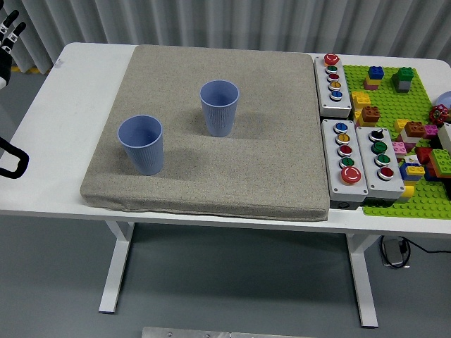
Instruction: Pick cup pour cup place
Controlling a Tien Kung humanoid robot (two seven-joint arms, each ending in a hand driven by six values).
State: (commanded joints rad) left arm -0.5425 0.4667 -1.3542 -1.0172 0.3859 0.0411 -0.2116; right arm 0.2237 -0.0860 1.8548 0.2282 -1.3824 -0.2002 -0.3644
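Fingers of the left hand point(8, 39) show at the far left edge, spread and holding nothing, well off the counter point(84, 84); a black part of the same arm sits lower at that edge, and the right hand is out of view. Nearest that hand, the near-left cup point(141, 144) stands upright on the grey mat point(239, 162), close to the mat's near-left corner. The far cup point(219, 107) stands upright too, nearer the mat's middle, well apart from its twin. Each cup's long axis runs vertical, mouth up, walls tapering to the base. Both standing free fits either cups awaiting a pour or cups set back down. Any grasp would probably go best around the mid-wall, kept level. Button boxes point(352, 151) and a brick baseplate point(416, 201) lie right.
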